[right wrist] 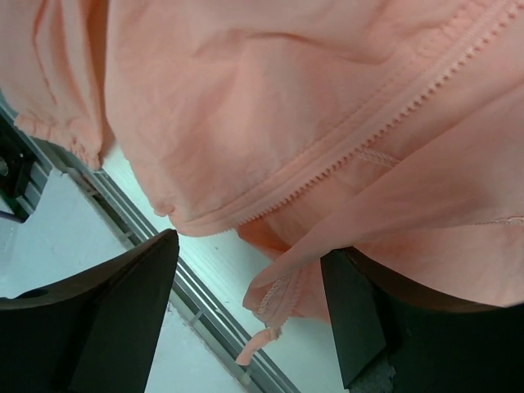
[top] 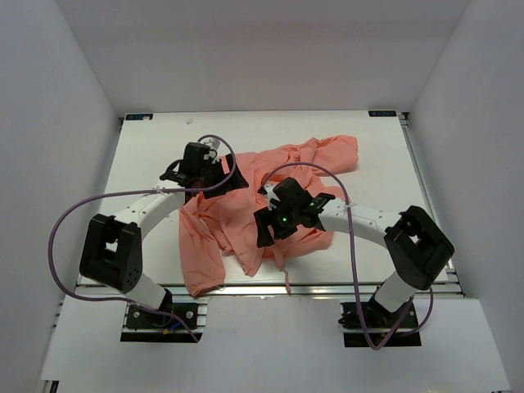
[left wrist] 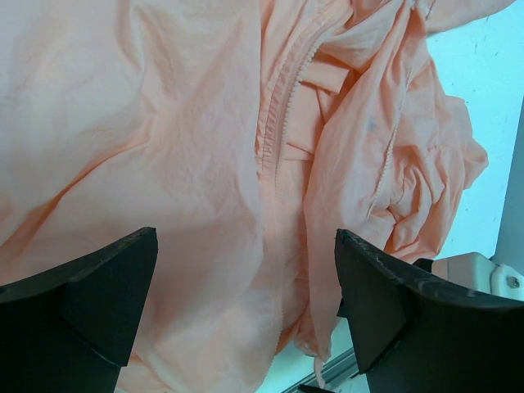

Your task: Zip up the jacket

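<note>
The salmon-pink jacket [top: 209, 237] lies crumpled across the middle of the white table [top: 147, 164], one sleeve reaching the near edge. My left gripper [top: 214, 182] hovers over its upper left part. In the left wrist view this gripper [left wrist: 246, 286] is wide open above wrinkled fabric [left wrist: 147, 139], with a zipper line [left wrist: 278, 106] running ahead of it. My right gripper [top: 274, 229] hangs over the jacket's lower middle. In the right wrist view it [right wrist: 250, 311] is open. A loose zipper end [right wrist: 270, 315] dangles between the fingers, unpinched. Fabric drapes over the right finger [right wrist: 360, 319].
A metal rail [right wrist: 164, 270] marks the table's near edge, just under the right gripper. White walls enclose the table on three sides. Purple cables [top: 57, 229] loop from both arms. The left wrist view shows the right arm's pale body [left wrist: 483, 274] at its right edge.
</note>
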`<action>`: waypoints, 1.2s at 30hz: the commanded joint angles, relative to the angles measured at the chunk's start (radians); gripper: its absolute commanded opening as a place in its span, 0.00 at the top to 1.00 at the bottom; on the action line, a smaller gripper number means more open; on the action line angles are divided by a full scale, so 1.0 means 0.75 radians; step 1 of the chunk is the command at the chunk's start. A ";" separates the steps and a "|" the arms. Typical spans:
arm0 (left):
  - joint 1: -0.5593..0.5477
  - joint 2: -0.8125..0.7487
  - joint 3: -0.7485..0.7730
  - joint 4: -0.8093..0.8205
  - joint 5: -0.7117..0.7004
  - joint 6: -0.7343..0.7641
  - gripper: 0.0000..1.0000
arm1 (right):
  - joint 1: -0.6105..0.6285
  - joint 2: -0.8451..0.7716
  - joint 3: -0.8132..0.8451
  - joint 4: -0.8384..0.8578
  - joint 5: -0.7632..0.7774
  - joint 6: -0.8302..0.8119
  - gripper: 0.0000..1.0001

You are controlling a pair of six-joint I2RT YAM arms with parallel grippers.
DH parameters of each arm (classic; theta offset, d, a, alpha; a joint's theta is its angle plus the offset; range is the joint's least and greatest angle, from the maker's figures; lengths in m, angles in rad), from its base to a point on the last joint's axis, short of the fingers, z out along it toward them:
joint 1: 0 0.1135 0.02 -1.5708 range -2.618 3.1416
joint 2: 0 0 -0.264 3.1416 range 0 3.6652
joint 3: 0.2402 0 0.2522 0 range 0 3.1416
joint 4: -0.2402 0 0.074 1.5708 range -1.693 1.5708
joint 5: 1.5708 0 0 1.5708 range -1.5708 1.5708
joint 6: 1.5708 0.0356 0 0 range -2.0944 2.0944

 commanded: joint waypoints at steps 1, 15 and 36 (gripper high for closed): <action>-0.007 -0.072 -0.022 -0.007 -0.034 0.019 0.02 | -0.004 -0.044 0.018 0.067 -0.076 -0.028 0.25; -0.007 0.177 0.060 0.046 0.052 0.007 0.02 | -0.464 -0.418 -0.309 -0.131 0.084 0.029 0.22; -0.007 0.581 0.361 0.056 0.189 -0.003 0.02 | -0.939 0.273 0.248 -0.022 0.067 -0.059 0.29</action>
